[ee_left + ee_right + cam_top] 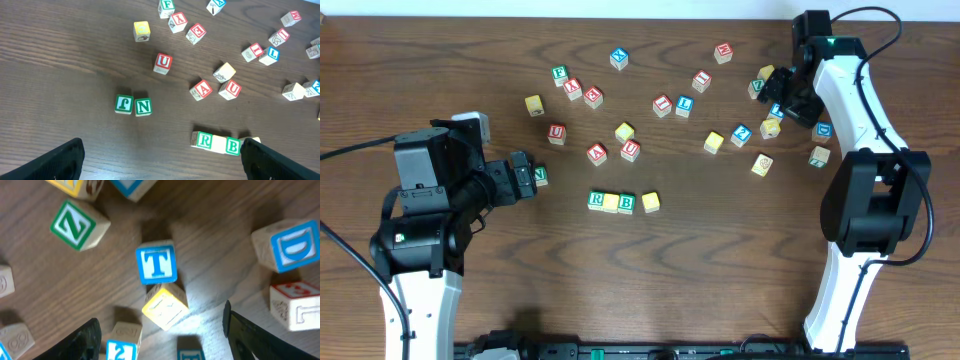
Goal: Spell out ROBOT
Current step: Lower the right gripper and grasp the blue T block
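My left gripper (pixel 525 178) hangs at the left of the overhead frame; its matte black fingers (pixel 62 160) stand spread wide at the lower corners of the left wrist view, with nothing between them. My right gripper (pixel 782 100) sits at the upper right among scattered cubes, jaws parted and gripping nothing.

The surface is a dark brown wood-grain table (pixel 720 290), streaked and faintly glossy; a pale band (pixel 620 8) runs beyond its edge along the top of the frame.

At the centre of the overhead frame stands a short row of small pale wooden cubes with painted square faces: the green-lettered R cube (pixel 597 200), a yellow-topped cube (pixel 611 202) whose letter I cannot read, and the green-lettered B cube (pixel 627 203), all touching; a second yellow cube (pixel 650 202) sits just to their right.

In the right wrist view the blue-lettered T cube (pixel 156 263) lies face up mid-frame, touching a skewed yellow cube (pixel 165 306) below it in bright glare; a green-lettered Z cube (pixel 75 226) lies upper left, and a blue-lettered D cube (pixel 292 247) at the right edge.
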`<state>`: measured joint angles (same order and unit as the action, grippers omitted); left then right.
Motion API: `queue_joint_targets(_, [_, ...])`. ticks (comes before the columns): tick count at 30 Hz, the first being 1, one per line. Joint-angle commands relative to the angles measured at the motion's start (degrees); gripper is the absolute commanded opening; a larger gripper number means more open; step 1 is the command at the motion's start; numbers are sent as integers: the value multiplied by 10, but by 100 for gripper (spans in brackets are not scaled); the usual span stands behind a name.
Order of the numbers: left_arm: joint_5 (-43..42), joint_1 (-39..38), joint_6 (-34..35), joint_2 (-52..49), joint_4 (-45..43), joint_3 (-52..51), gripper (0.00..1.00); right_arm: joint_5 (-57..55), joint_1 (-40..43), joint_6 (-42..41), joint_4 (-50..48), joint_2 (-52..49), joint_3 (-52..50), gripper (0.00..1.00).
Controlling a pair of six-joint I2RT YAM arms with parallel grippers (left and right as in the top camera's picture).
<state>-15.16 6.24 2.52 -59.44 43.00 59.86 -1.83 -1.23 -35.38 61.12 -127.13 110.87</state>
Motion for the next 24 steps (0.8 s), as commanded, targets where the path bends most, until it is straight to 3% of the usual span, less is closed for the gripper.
queue_joint_targets(1, [-7, 2, -8, 0, -2, 12, 98, -58, 2, -30, -7, -5, 15, 72])
queue_joint_targets(8, [-7, 2, -8, 0, -2, 12, 98, -53, 8, -27, -9, -47, 15, 67])
queue_joint_targets(14, [-7, 2, -8, 0, -2, 12, 98, -55, 8, -27, -16, -85, 15, 68])
queue_joint_targets(24, [-7, 2, -8, 0, -2, 12, 98, -49, 8, -1, -48, -89, 15, 65])
